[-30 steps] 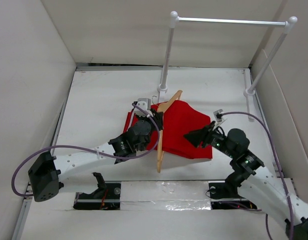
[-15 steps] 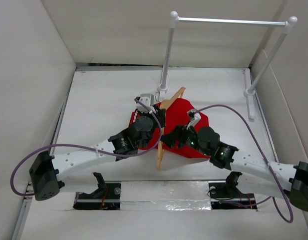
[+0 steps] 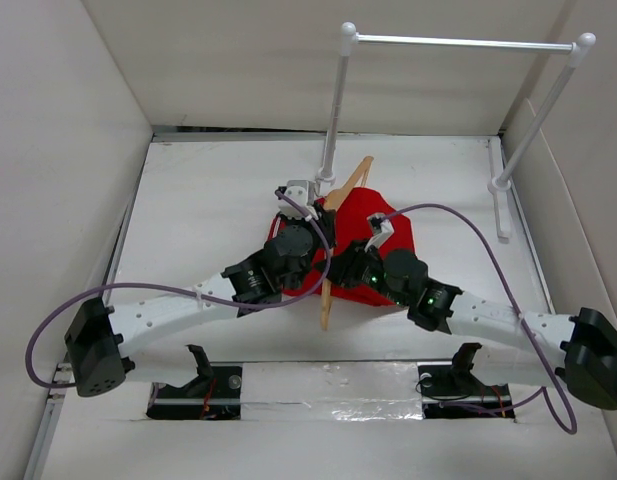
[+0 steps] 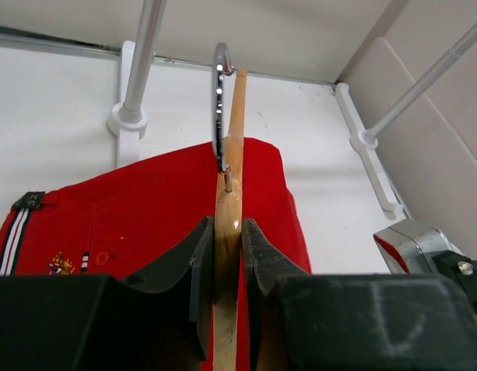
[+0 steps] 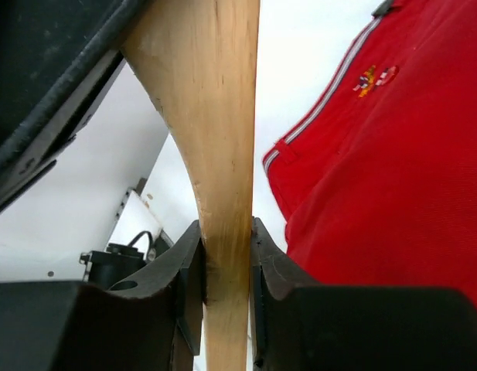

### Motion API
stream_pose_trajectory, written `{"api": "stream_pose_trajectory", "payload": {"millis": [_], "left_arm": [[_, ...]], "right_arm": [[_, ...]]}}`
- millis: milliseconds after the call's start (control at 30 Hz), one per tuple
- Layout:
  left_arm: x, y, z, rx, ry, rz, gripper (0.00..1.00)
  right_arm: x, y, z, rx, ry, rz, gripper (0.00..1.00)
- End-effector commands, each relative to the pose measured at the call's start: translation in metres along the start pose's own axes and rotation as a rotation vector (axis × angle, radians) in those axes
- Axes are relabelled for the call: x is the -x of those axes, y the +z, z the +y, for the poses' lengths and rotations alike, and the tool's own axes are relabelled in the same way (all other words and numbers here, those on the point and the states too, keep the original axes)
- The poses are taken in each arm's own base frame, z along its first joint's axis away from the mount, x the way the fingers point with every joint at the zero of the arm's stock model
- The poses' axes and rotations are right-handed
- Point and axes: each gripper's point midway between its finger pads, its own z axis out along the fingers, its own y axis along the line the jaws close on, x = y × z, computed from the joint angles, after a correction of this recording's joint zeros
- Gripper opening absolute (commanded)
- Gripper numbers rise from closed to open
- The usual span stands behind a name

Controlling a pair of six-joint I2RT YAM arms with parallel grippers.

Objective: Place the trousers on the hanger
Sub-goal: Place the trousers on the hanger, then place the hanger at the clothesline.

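The tan wooden hanger [image 3: 329,283] stands on edge with the red trousers [image 3: 388,238] draped over it, above the white table. My left gripper [image 3: 324,226] is shut on the hanger close under its metal hook [image 4: 219,100]; in the left wrist view the wood [image 4: 229,193] sits tight between the jaws of the left gripper [image 4: 226,239]. My right gripper [image 3: 340,270] is shut on a lower part of the hanger [image 5: 215,116], with the right gripper [image 5: 226,255] pinching the wood. The trousers [image 4: 130,224] show white stripes at the left end, and also appear in the right wrist view [image 5: 393,178].
The white clothes rail [image 3: 458,42] stands at the back, its left post base [image 4: 128,124] just beyond the hanger's hook and its right post [image 3: 533,120] near the right wall. White walls enclose the table on three sides.
My right arm has swung left from the trousers' right edge to the hanger and shut on it. The hanger, held by my left gripper, has shifted slightly away from me.
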Motion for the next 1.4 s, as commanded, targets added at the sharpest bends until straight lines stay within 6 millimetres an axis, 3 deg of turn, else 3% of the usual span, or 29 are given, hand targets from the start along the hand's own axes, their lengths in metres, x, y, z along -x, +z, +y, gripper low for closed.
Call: {"api": "stream_pose_trajectory", "payload": {"millis": [0, 100, 200, 367, 467, 600, 800, 900, 933, 967, 1000, 1067, 1133, 1200, 1300, 1367], "left_arm": [[0.09, -0.004, -0.043, -0.105, -0.204, -0.207, 0.0], [0.099, -0.001, -0.056, -0.135, -0.196, -0.211, 0.0], [0.12, -0.001, -0.074, -0.18, -0.192, -0.234, 0.01], [0.151, -0.007, -0.102, -0.281, -0.174, -0.254, 0.33], [0.17, -0.012, -0.113, -0.311, -0.165, -0.262, 0.4], [0.193, -0.028, -0.11, -0.338, -0.173, -0.31, 0.52], [0.215, -0.055, -0.078, -0.292, -0.185, -0.385, 0.53], [0.206, -0.062, -0.06, -0.265, -0.195, -0.377, 0.52], [0.197, -0.063, -0.049, -0.25, -0.195, -0.37, 0.51], [0.191, -0.064, -0.046, -0.251, -0.197, -0.362, 0.51], [0.183, -0.063, -0.043, -0.248, -0.195, -0.35, 0.51], [0.16, -0.061, -0.031, -0.223, -0.193, -0.311, 0.51], [0.135, -0.059, -0.02, -0.201, -0.187, -0.275, 0.5], [0.121, -0.058, -0.014, -0.196, -0.198, -0.254, 0.5], [0.092, -0.057, -0.001, -0.177, -0.203, -0.206, 0.5], [0.071, -0.058, 0.008, -0.169, -0.196, -0.173, 0.5]], "right_arm": [[0.036, -0.004, 0.047, 0.139, -0.008, -0.104, 0.11], [0.046, -0.011, 0.06, 0.18, 0.026, -0.126, 0.01], [0.067, -0.02, 0.069, 0.247, 0.072, -0.161, 0.0], [0.103, -0.037, 0.085, 0.37, 0.131, -0.204, 0.0], [0.119, -0.047, 0.093, 0.423, 0.15, -0.222, 0.0], [0.15, -0.062, 0.092, 0.469, 0.154, -0.279, 0.0], [0.185, -0.082, 0.086, 0.489, 0.124, -0.336, 0.0], [0.211, -0.089, 0.076, 0.467, 0.085, -0.364, 0.0], [0.218, -0.092, 0.074, 0.464, 0.072, -0.372, 0.0], [0.239, -0.099, 0.068, 0.443, 0.055, -0.414, 0.0], [0.244, -0.103, 0.069, 0.456, 0.032, -0.406, 0.0], [0.264, -0.106, 0.054, 0.42, 0.012, -0.431, 0.0], [0.282, -0.111, 0.056, 0.413, -0.022, -0.44, 0.0], [0.305, -0.114, 0.042, 0.368, -0.03, -0.472, 0.0], [0.324, -0.112, 0.021, 0.339, -0.035, -0.46, 0.0], [0.337, -0.114, 0.019, 0.343, -0.04, -0.462, 0.0]]}}
